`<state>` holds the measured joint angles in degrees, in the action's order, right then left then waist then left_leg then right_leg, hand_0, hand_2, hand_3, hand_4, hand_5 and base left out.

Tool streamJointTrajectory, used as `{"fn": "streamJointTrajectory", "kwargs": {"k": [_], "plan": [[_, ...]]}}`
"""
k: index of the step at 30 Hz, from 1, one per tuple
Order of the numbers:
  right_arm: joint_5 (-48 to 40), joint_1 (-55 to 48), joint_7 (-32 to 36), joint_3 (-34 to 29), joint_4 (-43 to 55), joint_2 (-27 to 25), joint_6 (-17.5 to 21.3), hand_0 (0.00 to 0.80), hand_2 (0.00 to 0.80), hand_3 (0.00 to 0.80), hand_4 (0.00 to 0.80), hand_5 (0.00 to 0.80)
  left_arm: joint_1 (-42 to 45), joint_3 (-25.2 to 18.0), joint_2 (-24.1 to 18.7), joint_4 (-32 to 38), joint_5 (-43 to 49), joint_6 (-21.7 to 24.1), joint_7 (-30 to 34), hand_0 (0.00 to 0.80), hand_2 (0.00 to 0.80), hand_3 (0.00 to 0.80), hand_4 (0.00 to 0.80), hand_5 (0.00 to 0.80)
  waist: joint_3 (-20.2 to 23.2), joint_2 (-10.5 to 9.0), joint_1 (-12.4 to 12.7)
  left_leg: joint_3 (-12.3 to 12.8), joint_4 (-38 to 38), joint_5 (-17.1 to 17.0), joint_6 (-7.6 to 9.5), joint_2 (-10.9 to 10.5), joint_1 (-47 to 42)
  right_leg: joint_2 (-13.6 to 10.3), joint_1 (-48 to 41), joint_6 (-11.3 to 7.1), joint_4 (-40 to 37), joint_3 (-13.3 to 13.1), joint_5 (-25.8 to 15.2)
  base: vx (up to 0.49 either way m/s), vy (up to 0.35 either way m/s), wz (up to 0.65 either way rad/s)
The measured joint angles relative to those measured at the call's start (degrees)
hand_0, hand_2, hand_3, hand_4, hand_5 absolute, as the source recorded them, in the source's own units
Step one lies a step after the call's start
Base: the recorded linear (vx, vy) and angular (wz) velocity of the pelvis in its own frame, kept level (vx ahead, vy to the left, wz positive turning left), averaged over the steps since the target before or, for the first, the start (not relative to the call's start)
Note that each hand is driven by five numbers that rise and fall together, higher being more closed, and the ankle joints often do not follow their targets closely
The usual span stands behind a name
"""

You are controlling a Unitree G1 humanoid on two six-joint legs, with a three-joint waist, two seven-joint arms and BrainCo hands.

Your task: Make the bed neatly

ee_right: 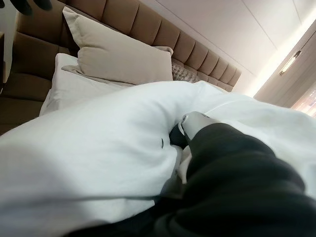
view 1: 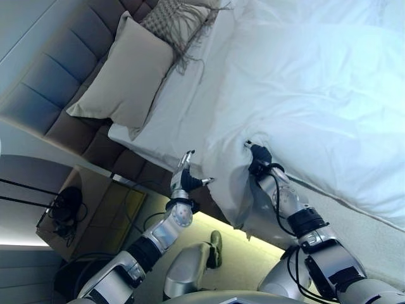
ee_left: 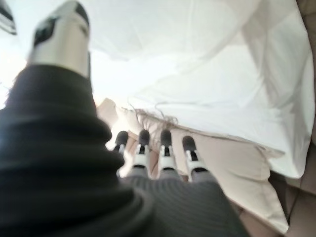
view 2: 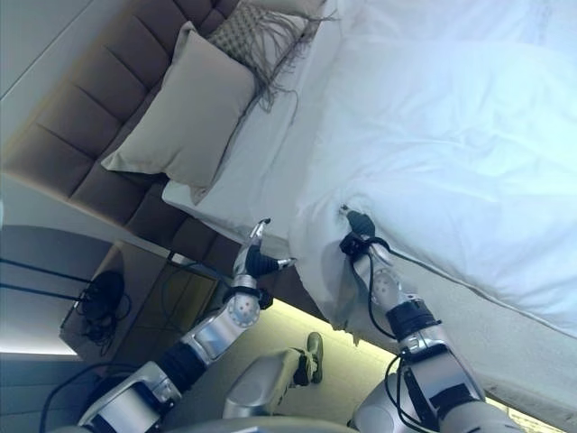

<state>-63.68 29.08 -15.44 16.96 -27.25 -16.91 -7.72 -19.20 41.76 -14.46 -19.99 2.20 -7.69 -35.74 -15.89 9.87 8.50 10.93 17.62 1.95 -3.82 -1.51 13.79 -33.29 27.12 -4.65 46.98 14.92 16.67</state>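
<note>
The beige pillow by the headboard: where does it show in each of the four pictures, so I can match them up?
Left eye view: beige pillow upper left, leaning on the padded headboard.
Right eye view: same place, upper left.
Left wrist view: low and right, past the left hand's fingers.
Right wrist view: upper left, beyond the white duvet.
Shared landmark: the fringed cushion beside it.

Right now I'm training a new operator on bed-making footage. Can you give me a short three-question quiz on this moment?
1. True or false: the right robot hand is buried in the white duvet.
2. Which robot hand is free of the bedding? A) left B) right
3. Fill in: the beige pillow leans against the padded ____.

Key: 1 true; 2 A, the left robot hand hangs beside the mattress edge, fingers straight; 3 headboard.
</note>
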Motion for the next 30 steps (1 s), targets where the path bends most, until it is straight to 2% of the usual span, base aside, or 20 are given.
{"fn": "streamJointTrajectory", "kwargs": {"k": [3,5,7,8,10,12,14,16,18,22,25,30], "plan": [[0.01,0.03,0.01,-0.01,0.01,-0.19,-0.07,0.800,0.800,0.800,0.800,0.800,0.01,0.44,0.81,-1.31,-3.19,1.72,1.11,0.000,0.000,0.000,0.000,0.000,0.16,0.28,-0.31,0.13,0.23,-0.14,-0.04,-0.03,0.86,-0.08,1.19,-0.12,0.47,-0.34,0.17,-0.034,0.006,0.00],[0.06,0.03,0.02,-0.01,0.01,-0.28,-0.24,0.800,0.800,0.800,0.800,0.800,0.43,0.28,1.58,-1.96,-10.99,3.38,4.44,0.000,0.000,0.000,0.000,0.000,0.15,0.52,-0.71,0.14,0.16,-0.24,0.01,-0.03,0.92,-0.08,1.28,-0.12,0.50,-0.36,0.19,-0.018,0.009,0.02],[0.17,0.07,0.10,-0.03,0.12,-0.22,-0.49,0.800,0.800,0.800,0.800,0.800,1.29,-0.05,4.20,-5.00,-26.28,4.98,11.14,0.000,0.000,0.000,0.000,0.000,0.26,0.71,-1.19,0.27,0.10,-0.23,0.00,-0.03,0.92,-0.12,1.38,-0.15,0.49,-0.41,0.20,0.000,0.000,0.00],[0.45,0.07,0.14,-0.02,0.18,-0.07,-0.59,0.800,0.800,0.800,0.800,0.800,2.96,-0.49,6.50,-7.57,-37.30,5.77,14.89,0.000,0.000,0.000,0.000,0.000,0.26,0.72,-1.46,0.32,-0.03,-0.23,0.00,-0.03,0.91,-0.08,1.46,-0.16,0.46,-0.44,0.21,0.000,0.000,0.00],[1.26,0.08,0.12,-0.19,0.60,0.15,-1.15,0.800,0.800,0.800,0.800,0.800,5.72,-1.10,11.51,-13.13,-55.04,6.25,21.22,0.000,0.000,0.000,0.000,0.000,0.26,0.72,-1.77,0.39,-0.15,-0.23,0.00,0.02,0.90,-0.01,1.58,-0.16,0.39,-0.46,0.24,0.008,-0.076,-0.02],[1.30,0.12,-0.19,-0.17,1.82,0.33,-1.56,0.800,0.800,0.800,0.800,0.800,9.35,-1.25,14.75,-14.84,-73.05,5.92,27.30,0.000,0.000,0.000,0.000,0.000,0.10,0.49,-2.10,0.43,-0.09,-0.22,-0.03,0.17,1.05,0.10,1.80,-0.14,0.47,-0.45,0.26,0.012,-0.123,-0.01],[1.28,0.13,-0.59,-0.26,2.62,0.49,-1.51,0.800,0.800,0.800,0.800,0.800,10.25,-1.64,14.69,-14.88,-83.86,5.65,31.01,0.000,0.000,0.000,0.000,0.000,-0.17,0.04,-2.38,0.73,0.14,-0.26,-0.08,0.52,1.22,0.29,1.83,-0.06,0.54,-0.35,0.31,0.024,-0.193,0.00],[1.27,0.12,-1.46,0.04,2.63,0.99,-0.98,0.800,0.800,0.800,0.800,0.800,10.25,-3.88,15.23,-14.82,-92.86,5.86,33.55,0.000,0.000,0.000,0.000,0.000,-0.48,-0.42,-2.37,0.67,1.08,0.04,-0.57,1.11,1.49,0.78,1.58,-0.06,0.78,-0.27,0.31,0.036,-0.199,-0.01],[1.26,0.10,-2.07,0.43,2.58,2.30,0.68,0.800,0.800,0.800,0.800,0.800,9.81,-4.82,15.31,-14.82,-99.61,5.87,34.62,0.000,0.000,0.000,0.000,0.000,-0.89,-1.24,-2.35,0.30,1.72,0.12,-0.75,1.84,1.74,1.39,1.22,0.39,0.87,0.17,0.57,0.037,-0.192,0.00],[1.08,0.04,-2.64,2.02,2.57,4.81,4.65,0.800,0.800,0.800,0.800,0.800,8.65,-4.67,15.00,-14.81,-111.16,4.74,34.80,0.000,0.000,0.000,0.000,0.000,-2.00,-4.05,-2.01,-0.12,2.56,0.10,-0.86,3.18,2.00,2.65,0.90,1.21,1.14,0.77,0.96,0.031,-0.136,-0.01],[0.92,-0.05,-2.70,2.21,2.52,5.24,6.31,0.800,0.800,0.800,0.800,0.800,8.52,-4.63,15.45,-14.82,-113.45,3.50,34.79,0.000,0.000,0.000,0.000,0.000,-2.15,-5.19,-1.75,-0.52,3.17,0.25,-1.07,3.48,2.21,2.82,0.42,1.32,1.10,1.36,0.99,0.020,-0.045,0.03],[-0.34,-0.05,-2.71,2.86,2.47,5.22,7.43,0.800,0.800,0.800,0.800,0.800,8.47,-4.53,15.48,-14.81,-113.76,2.71,34.79,0.000,0.000,0.000,0.000,0.000,-2.16,-5.50,-1.32,-0.61,3.37,0.27,-1.09,3.41,2.21,2.69,0.19,1.30,1.10,1.48,0.97,0.002,0.000,0.01]]}}
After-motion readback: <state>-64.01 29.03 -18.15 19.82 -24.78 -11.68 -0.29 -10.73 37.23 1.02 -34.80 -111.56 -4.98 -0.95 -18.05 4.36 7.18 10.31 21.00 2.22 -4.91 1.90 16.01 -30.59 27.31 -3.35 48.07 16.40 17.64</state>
